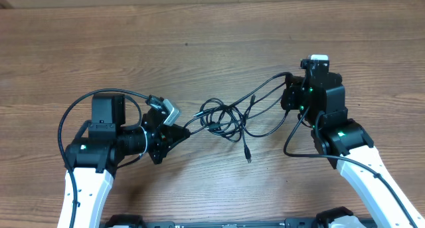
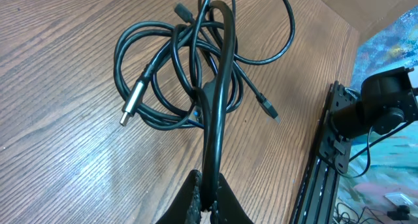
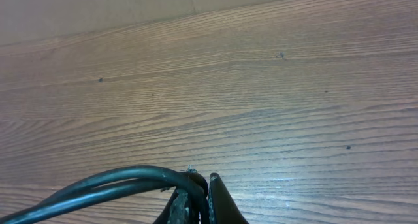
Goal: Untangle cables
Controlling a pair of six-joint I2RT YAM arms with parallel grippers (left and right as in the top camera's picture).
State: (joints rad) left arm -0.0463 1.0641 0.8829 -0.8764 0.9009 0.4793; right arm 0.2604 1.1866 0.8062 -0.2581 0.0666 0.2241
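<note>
Black cables (image 2: 213,132) vanish inside clamped left gripper (image 2: 208,186) and right gripper (image 3: 200,188).

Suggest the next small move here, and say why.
Probably draw the two arms slightly apart: the left gripper and right gripper are each shut on strands of the cables, whose loops hang tangled in the air between them.

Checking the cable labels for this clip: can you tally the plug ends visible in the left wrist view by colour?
Silver-tipped plug end: 1
Dark plug ends: 2
Total: 3 plug ends showing on the cables
</note>
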